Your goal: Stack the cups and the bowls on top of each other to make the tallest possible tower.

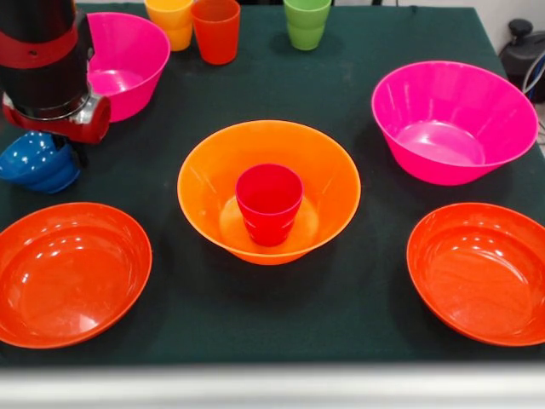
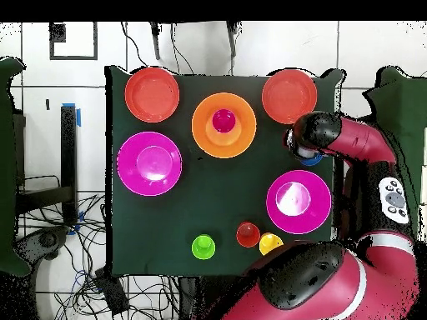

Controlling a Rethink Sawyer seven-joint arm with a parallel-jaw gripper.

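I am looking across a dark green desk (image 1: 213,324) at the red and black arm (image 1: 43,60), which is coming down at the left edge of the front view over the blue bowl (image 1: 38,162). The bowl is lying tipped on its side just below the gripper (image 1: 64,149). The fingers are closed, but I cannot tell whether they are holding the bowl; the arm's body is hiding them in both views.

The tower (image 1: 269,192) is sitting mid-desk: a large orange bowl (image 1: 204,179) with a red cup (image 1: 269,203) standing upright inside it.

All pieces look like glossy thin plastic, so I am judging them light, stiff and slippery, not fragile. I would be taking the blue bowl by its rim, one finger inside and one outside, since the rounded ribbed wall would likely slide out of a pinch.

Counting: two large pink bowls (image 1: 456,119), two shallow red-orange bowls (image 1: 68,273), one orange bowl, one blue bowl. Four cups: the red one, plus yellow (image 1: 170,21), orange (image 1: 216,30) and green (image 1: 306,21) standing close together at the far edge.
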